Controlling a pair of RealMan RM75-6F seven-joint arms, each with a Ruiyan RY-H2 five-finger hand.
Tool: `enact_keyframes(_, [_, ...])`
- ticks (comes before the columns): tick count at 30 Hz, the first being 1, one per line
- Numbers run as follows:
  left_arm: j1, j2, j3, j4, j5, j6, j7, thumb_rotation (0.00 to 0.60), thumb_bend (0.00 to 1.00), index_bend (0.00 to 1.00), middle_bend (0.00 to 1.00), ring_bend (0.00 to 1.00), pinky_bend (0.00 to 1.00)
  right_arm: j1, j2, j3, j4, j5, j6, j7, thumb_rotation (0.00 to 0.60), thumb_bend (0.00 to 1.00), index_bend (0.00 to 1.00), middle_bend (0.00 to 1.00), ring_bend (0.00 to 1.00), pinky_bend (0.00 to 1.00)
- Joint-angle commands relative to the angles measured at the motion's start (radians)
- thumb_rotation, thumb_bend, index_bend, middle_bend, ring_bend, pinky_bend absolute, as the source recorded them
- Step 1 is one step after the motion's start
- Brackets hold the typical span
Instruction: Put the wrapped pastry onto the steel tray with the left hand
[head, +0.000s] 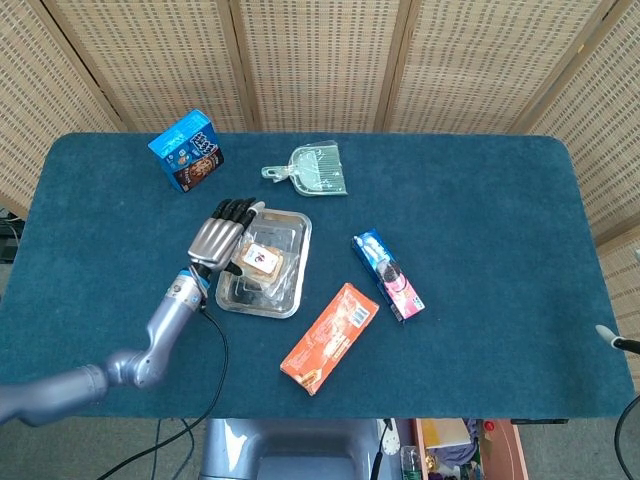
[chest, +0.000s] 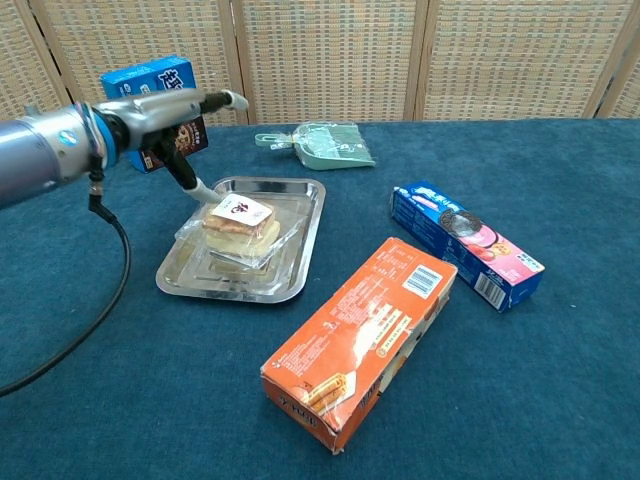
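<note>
The pastry (chest: 238, 228) lies inside the tray (chest: 298, 191), left of frame centre, so the placing looks done. My left hand (chest: 172, 106) hangs spread above the tray's upper-left corner, holding nothing; one fingertip may touch the wrapper. Only withdrawing remains. The tray holds nothing else.

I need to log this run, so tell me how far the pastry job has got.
Done: the wrapped pastry lies in the steel tray. In hand: nothing; the left hand is above the tray's left end with fingers spread, and the chest view shows it apart from the pastry. Left: seemingly only drawing the arm away. Of the right arm, only a tip shows at the head view's right edge.
</note>
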Motion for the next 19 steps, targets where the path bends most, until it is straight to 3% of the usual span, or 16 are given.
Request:
enact_keyframes(1, [0.112,0.208,0.005,-0.248,0.023,0.14,0.006,0.6,0.0,0.0,0.0,0.0,0.0,-0.006,0.005,-0.002,-0.005,-0.013,0.013,0.007,0.6,0.0,0.0,0.0,0.0,0.0])
enact_keyframes(3, [0.181,0.296,0.03,-0.345,0.046,0.206,-0.006,0.6,0.0,0.0,0.0,0.0,0.0,-0.009,0.007,-0.005,-0.011,-0.022,0.02,0.009,0.6,0.0,0.0,0.0,0.0,0.0])
enact_keyframes(9, [0.455,0.525,0.19,-0.546,0.183,0.455,-0.077,0.6,0.0,0.0,0.0,0.0,0.0,-0.013,0.008,-0.011,-0.017,-0.04,0.031,0.004,0.6,0.0,0.0,0.0,0.0,0.0])
enact_keyframes(14, [0.596,0.564,0.301,-0.51,0.292,0.557,-0.194,0.6,0.0,0.0,0.0,0.0,0.0,-0.016,0.006,-0.018,-0.025,-0.055,0.042,-0.007,0.6,0.0,0.0,0.0,0.0,0.0])
enact_keyframes(19, [0.655,0.519,0.342,-0.4,0.378,0.611,-0.308,0.6,0.0,0.0,0.0,0.0,0.0,-0.021,0.006,-0.02,-0.03,-0.063,0.057,-0.011,0.6,0.0,0.0,0.0,0.0,0.0])
